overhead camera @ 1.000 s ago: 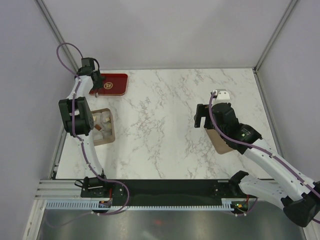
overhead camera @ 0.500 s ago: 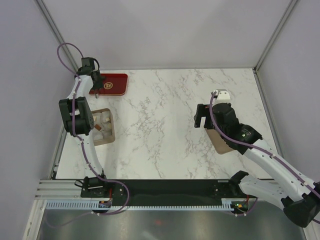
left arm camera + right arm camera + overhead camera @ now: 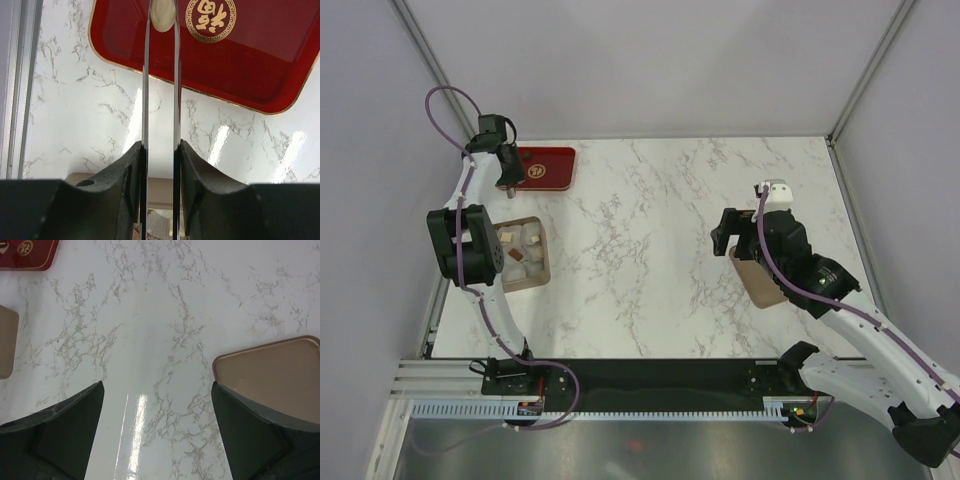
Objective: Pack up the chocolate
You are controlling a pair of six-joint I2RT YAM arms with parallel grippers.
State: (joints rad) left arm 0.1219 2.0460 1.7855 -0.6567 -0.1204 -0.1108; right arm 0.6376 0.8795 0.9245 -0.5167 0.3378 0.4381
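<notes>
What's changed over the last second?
The left gripper narrowed its jaws onto a cream chocolate piece over the red tray, and its elbow swung left. The right gripper drifted slightly right, wide open. The tray, the box and the lid stayed put.

Cream chocolate (image 3: 162, 15), red tray (image 3: 260, 70), grey-veined white table (image 3: 650, 250)

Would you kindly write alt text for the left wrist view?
The left gripper pinches a cream-white chocolate piece between its thin fingertips, above a red tray with a gold emblem. The tray rests on a white marble table.
</notes>
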